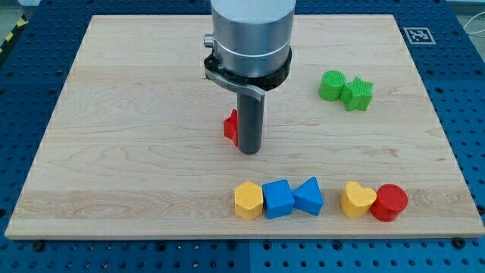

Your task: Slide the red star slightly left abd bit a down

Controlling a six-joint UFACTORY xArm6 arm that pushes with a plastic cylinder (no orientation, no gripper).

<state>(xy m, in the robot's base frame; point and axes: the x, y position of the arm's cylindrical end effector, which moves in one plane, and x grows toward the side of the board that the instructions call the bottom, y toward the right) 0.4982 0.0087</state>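
The red star [230,126] lies near the middle of the wooden board [114,152], mostly hidden behind my rod. My tip [249,152] rests on the board just to the right of and slightly below the star, touching or almost touching it. Only the star's left part shows.
A green cylinder [331,85] and a green star [358,94] sit together at the upper right. Along the bottom lie a yellow hexagon [248,199], a blue cube [278,199], a blue triangle [308,196], a yellow heart [356,199] and a red cylinder [389,202].
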